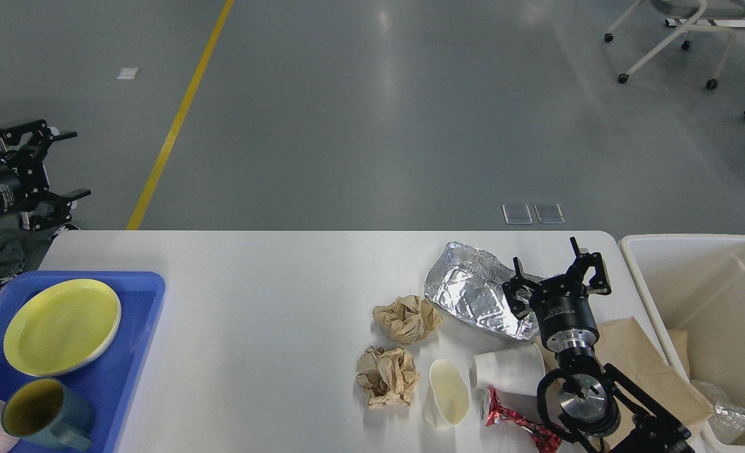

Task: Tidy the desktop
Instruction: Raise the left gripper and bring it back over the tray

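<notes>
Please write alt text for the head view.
Rubbish clusters at the right of a white desktop: crushed foil tray, paper balls, cups. The open right gripper hovers there beside a bin; the open left gripper hangs beyond a blue tray.

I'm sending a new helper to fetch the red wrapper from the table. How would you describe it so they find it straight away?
Start at the beige bin off the white desktop's right end, then look at the litter beside it. At the near edge, right of the tipped-over paper cup, lies the red wrapper. It is the only shiny red piece among white cups, brown paper and silver foil.
</notes>
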`<state>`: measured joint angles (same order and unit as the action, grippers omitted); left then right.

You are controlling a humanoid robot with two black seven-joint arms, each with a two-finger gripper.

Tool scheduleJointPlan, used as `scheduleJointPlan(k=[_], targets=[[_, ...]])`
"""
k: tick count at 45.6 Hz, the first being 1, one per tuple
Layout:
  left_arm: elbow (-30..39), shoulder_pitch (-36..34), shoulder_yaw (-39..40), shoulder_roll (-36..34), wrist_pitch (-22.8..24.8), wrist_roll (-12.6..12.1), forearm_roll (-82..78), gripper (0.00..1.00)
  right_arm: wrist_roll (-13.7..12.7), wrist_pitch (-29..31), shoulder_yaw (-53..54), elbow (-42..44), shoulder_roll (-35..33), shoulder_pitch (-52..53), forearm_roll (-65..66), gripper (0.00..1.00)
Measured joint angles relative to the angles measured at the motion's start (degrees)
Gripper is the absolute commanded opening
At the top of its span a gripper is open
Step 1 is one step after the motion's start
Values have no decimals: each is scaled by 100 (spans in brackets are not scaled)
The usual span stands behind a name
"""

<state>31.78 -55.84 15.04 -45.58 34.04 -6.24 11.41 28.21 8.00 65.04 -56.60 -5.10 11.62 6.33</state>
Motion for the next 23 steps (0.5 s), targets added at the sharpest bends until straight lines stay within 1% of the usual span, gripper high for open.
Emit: scheduleJointPlan(k=[2, 5, 9, 16, 20, 23], targets=[[-6, 282, 724, 117, 0, 1, 1, 96, 0, 0, 0, 0, 0, -1, 0, 100], [-19, 622, 1598, 302, -3, 0, 1, 96, 0, 0, 0, 0, 0, -1, 0, 100], [-26, 912, 2411, 652, -61, 1, 0, 96, 0, 0, 0, 0, 0, -2, 0, 100], [-43, 1439, 3323, 1477, -156, 6, -7, 96, 0, 0, 0, 0, 0, -2, 0, 100], [-43, 1743, 3815, 1818, -215, 17, -24, 96, 0, 0, 0, 0, 0, -2, 0, 100], [-42, 1895, 4092, 2033, -290, 90, -30, 96, 0, 0, 0, 0, 0, -2, 0, 100]])
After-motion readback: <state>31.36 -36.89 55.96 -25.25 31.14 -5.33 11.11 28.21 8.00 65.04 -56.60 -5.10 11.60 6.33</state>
